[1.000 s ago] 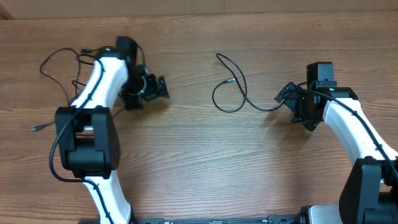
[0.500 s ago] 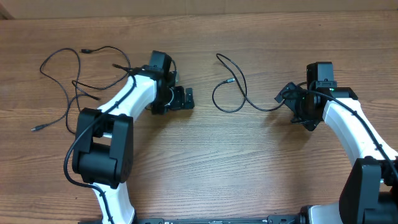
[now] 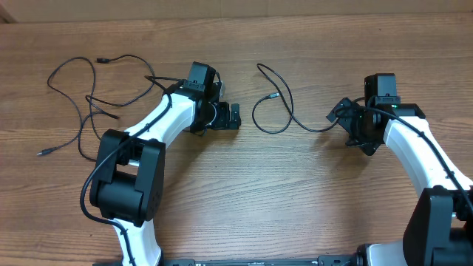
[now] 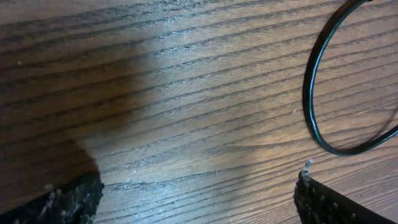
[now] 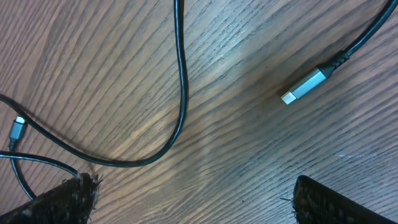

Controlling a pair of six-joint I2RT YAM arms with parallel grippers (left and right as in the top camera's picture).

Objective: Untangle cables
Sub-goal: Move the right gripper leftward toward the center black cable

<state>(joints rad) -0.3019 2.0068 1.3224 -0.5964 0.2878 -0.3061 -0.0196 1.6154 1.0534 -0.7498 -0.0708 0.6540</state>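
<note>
One thin black cable (image 3: 284,112) lies in the table's middle as a loop with a tail toward my right gripper (image 3: 346,124). In the right wrist view this cable (image 5: 181,93) curves over the wood, with its silver-tipped plug (image 5: 304,86) lying loose above the open, empty jaws (image 5: 193,199). My left gripper (image 3: 228,118) is open and empty just left of the loop. The left wrist view shows the loop's arc (image 4: 311,87) at the right, beyond the wide-apart fingers (image 4: 199,199). More loose cables (image 3: 89,96) sprawl at the far left.
The table is brown wood (image 3: 251,192). A small plug end (image 3: 41,153) of the left cables lies near the left edge. The thicker black arm wires run along both white arms.
My left arm has swung right, away from the left cables, and its gripper now sits beside the middle cable's loop. The right arm and the cables have not moved.
</note>
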